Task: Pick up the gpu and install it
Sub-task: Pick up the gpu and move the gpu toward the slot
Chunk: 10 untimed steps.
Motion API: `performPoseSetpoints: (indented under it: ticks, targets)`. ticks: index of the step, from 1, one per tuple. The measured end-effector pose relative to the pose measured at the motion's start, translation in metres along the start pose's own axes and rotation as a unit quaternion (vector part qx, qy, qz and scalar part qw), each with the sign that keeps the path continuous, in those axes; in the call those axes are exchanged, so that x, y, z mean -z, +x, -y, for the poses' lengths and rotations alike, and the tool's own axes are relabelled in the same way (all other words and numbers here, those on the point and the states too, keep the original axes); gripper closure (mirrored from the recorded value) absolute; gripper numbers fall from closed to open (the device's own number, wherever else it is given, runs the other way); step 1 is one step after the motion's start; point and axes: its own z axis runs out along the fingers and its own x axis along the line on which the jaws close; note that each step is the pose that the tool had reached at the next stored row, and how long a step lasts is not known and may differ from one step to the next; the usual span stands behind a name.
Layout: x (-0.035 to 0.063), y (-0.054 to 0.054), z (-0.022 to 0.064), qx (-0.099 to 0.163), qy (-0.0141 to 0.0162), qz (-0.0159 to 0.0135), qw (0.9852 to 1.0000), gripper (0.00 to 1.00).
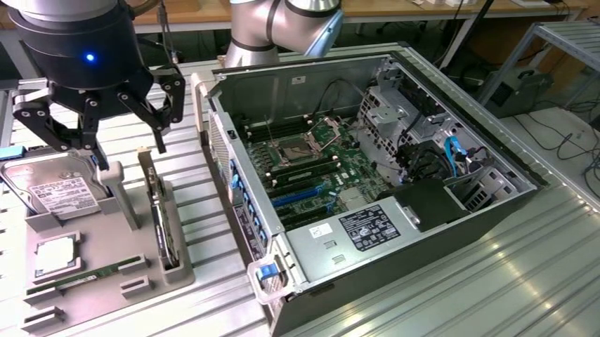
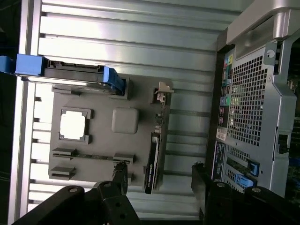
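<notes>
- Claw (image 2: 159,173) is hanging wide open, gripping nothing, hovering over the gpu (image 2: 152,154).
- I'm seeing the gpu standing on edge in its slot on the grey tray (image 1: 103,242), untouched.
- Open computer case (image 1: 375,272) is sitting just beside the tray on the bench (image 1: 468,302), toward the exterior view's right.

No readable text, neither on the hard drive label (image 1: 58,194) nor on the power supply sticker (image 1: 370,228).
</notes>
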Motion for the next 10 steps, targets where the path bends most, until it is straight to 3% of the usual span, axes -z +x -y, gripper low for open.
performPoseSetpoints:
  ticks: [10]
  targets:
    - [-0.005,0.0005,0.0003,0.016,-0.0004,-0.0005,0.9999,0.34]
